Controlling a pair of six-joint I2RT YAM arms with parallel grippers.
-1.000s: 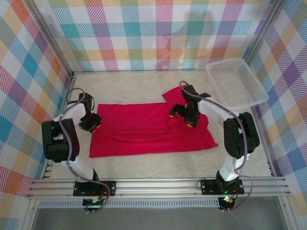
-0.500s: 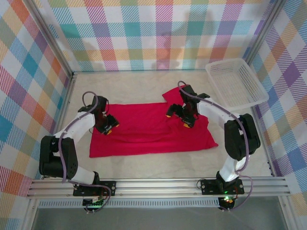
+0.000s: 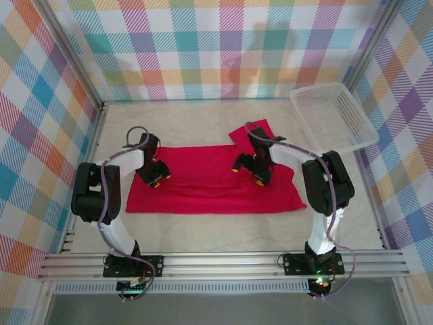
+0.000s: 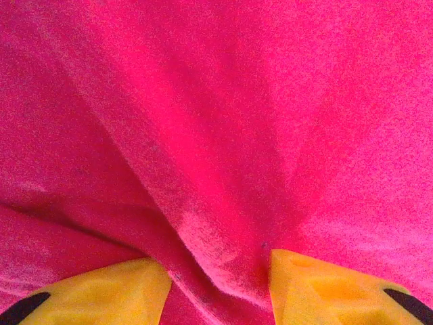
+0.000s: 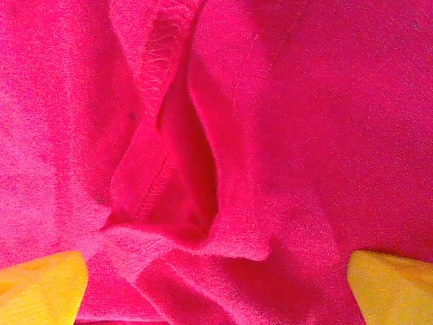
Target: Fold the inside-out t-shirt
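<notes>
The inside-out t-shirt (image 3: 203, 186) lies as a wide crimson rectangle across the middle of the table, with one sleeve (image 3: 247, 132) sticking out at the far edge. My left gripper (image 3: 154, 179) rests on its left part. In the left wrist view the yellow fingertips (image 4: 318, 284) stand partly apart, and a raised ridge of cloth (image 4: 216, 244) runs between them. My right gripper (image 3: 256, 170) sits on the shirt's right part, open wide. Its fingertips (image 5: 40, 284) flank a stitched hem opening (image 5: 183, 176) and nothing is pinched.
A white mesh basket (image 3: 335, 118) stands at the far right against the checked wall. Bare beige table (image 3: 203, 233) lies in front of the shirt, with more behind it. Metal frame rails run along the near edge and sides.
My left gripper moved from the shirt's left edge rightward and farther onto the cloth, and its fingers spread wider. The right gripper shifted slightly left. The shirt's near edge drew back a little.
</notes>
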